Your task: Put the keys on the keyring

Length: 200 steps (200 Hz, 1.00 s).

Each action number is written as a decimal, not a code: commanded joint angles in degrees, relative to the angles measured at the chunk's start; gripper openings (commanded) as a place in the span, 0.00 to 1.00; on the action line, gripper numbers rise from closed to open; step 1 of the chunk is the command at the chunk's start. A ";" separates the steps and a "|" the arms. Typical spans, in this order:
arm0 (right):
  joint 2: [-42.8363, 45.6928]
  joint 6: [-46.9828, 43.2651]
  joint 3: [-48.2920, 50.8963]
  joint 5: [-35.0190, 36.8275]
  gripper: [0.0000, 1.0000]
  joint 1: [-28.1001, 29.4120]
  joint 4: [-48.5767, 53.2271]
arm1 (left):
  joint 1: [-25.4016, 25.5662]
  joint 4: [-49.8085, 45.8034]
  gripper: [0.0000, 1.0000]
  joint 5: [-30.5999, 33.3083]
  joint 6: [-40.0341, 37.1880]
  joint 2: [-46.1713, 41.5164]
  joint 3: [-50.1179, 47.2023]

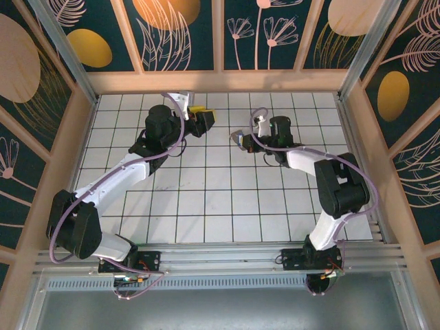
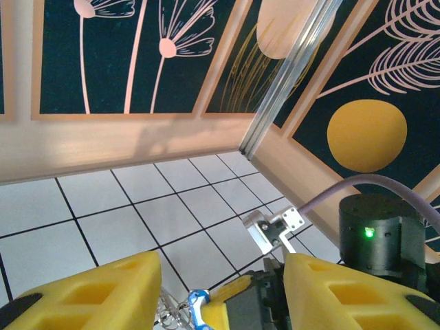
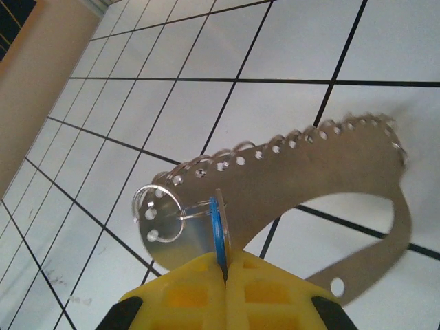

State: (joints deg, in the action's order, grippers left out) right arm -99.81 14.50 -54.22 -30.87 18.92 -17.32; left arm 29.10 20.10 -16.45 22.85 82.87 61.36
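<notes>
**Holding the key at the ring, threading not confirmed**

I have the right fingers (image 3: 224,275) pressed fully together on the blue head of the key (image 3: 218,230). In the right wrist view I see it edge-on, standing just above the yellow tips. A small silver ring (image 3: 157,206) touches the blue head on its left side. Behind both curves the keyring (image 3: 309,182), a pale strap with a row of holes, bent into a loop and lifted off the table (image 3: 289,41). Nothing else grips the strap in this view, so I judge that it hangs from the ring and the key. I cannot tell if the ring really passes through the key or only lies against it.

The left fingers (image 1: 201,117) are about half apart and hold nothing. In the top view they are near the right ones, over the far part of the table. In the left wrist view the blue head and some silver links show low in the gap between the two yellow fingers, touching neither of them.

For progress, I would say the picking up is done, and the key and keyring are both in the air and close together. What is left is to make sure the key sits fully on the ring, probably with the left fingers steadying the ring, and then to let go. The ring is thin and small, so it could slip off the key easily.
</notes>
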 commanded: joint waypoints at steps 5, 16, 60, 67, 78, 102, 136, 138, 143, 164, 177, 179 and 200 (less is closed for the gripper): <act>4.03 1.08 1.88 0.04 0.00 0.29 -4.30 | -0.21 0.49 0.50 -0.95 0.79 -0.60 -0.28; 4.35 0.87 2.31 0.34 0.00 0.31 -4.17 | -0.19 0.53 0.50 -1.00 0.96 -0.52 -0.28; 6.30 0.84 4.07 0.29 0.00 0.16 -3.95 | -0.19 0.68 0.51 -1.46 1.31 0.01 -0.03; 6.64 0.89 4.33 0.19 0.00 0.24 -3.95 | -0.19 0.66 0.51 -1.65 1.33 0.10 0.07; 6.99 1.14 4.68 0.02 0.00 0.23 -3.79 | -0.19 0.78 0.51 -2.07 1.47 0.32 0.23; 6.83 2.01 5.53 -0.09 0.00 0.57 -3.75 | -0.19 0.67 0.51 -3.18 1.84 1.04 0.62; 5.13 4.21 7.36 0.89 0.00 1.76 -4.97 | -0.19 0.90 0.51 -4.33 2.28 1.77 0.78; 5.04 4.37 7.43 0.97 0.00 1.85 -5.10 | -0.19 0.86 0.51 -4.39 2.35 1.83 0.78; 4.65 4.87 7.59 1.02 0.00 2.07 -5.32 | -0.19 0.96 0.51 -4.55 2.45 1.87 0.70; 3.05 6.37 7.72 2.27 0.00 3.42 -5.44 | -0.19 1.19 0.51 -4.95 2.85 1.86 0.56; 1.91 7.15 7.59 3.11 0.00 4.43 -5.38 | -0.19 1.39 0.51 -5.17 3.07 1.86 0.45; 1.73 7.30 7.56 3.26 0.00 4.63 -5.32 | -0.19 1.37 0.51 -5.24 3.08 1.86 0.47; -0.21 8.63 7.33 4.69 0.00 6.19 -5.00 | -0.19 1.45 0.51 -5.44 3.38 1.77 0.38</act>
State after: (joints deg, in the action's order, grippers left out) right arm -97.51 20.49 -47.09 -28.32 23.38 -20.80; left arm 29.10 20.16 -20.60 25.21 84.53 61.39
